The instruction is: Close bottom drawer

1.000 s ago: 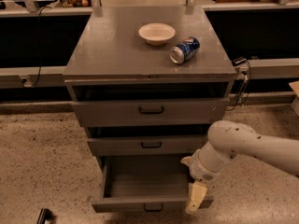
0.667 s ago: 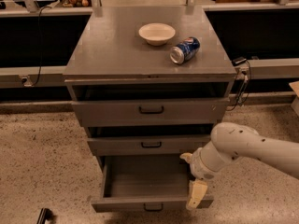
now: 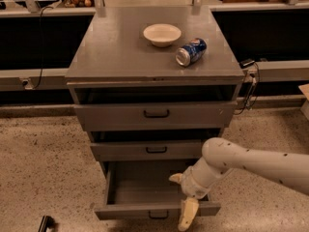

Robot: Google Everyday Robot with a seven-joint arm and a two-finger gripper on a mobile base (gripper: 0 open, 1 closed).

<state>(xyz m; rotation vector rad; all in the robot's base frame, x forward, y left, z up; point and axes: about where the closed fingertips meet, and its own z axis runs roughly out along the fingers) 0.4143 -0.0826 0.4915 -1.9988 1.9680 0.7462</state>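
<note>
At the foot of the grey cabinet (image 3: 111, 57), the bottom drawer (image 3: 130, 210), pulled well out. Over its right front corner, the gripper (image 3: 179, 202), fingers spread wide: one pointing left above the drawer's inside, the other hanging down across the front panel. Above, the middle drawer (image 3: 120, 151) and top drawer (image 3: 111, 115). On top, a white bowl (image 3: 162, 34) beside a blue can (image 3: 191, 51) lying on its side.

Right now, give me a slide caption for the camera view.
Robot gripper at the front of the open bottom drawer; bowl and soda can on the cabinet top.
</note>
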